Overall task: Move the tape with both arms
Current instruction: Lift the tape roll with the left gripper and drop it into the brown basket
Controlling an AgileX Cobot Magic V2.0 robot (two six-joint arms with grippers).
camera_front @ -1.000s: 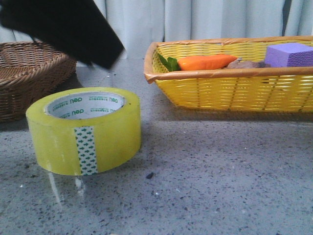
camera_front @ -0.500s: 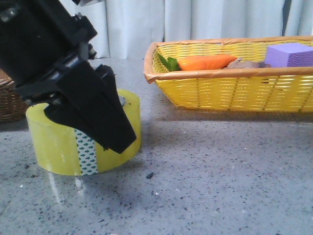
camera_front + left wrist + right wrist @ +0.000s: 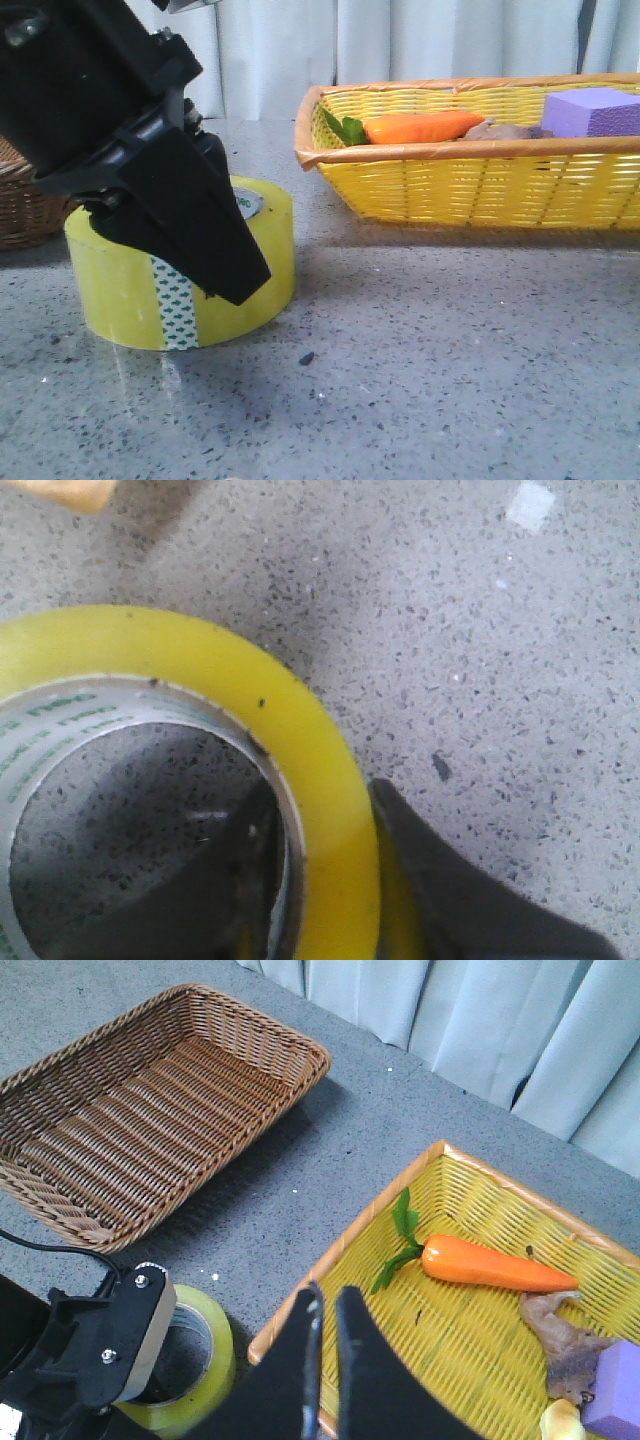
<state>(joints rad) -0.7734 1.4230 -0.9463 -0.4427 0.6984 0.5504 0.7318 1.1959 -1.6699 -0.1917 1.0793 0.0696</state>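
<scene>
The roll of yellow packing tape (image 3: 185,275) sits flat on the speckled grey table (image 3: 450,380), to the left of the yellow basket (image 3: 480,180) and in front of the brown wicker basket (image 3: 25,205). The left gripper (image 3: 335,880) has one dark finger inside the white core and the other outside the yellow wall, straddling the roll's side; whether the pads actually press the wall cannot be made out. From the front, the black gripper body hides most of the roll's top and the green lettering, leaving only the green-and-white tab strip (image 3: 176,305) clear. The right gripper (image 3: 325,1370) hangs above the yellow basket's edge, its fingers nearly together with a thin gap and nothing between them. Inside that basket lie an orange toy carrot (image 3: 490,1265), a purple block (image 3: 615,1390) cut off by the frame, and a brownish item too unclear to name
</scene>
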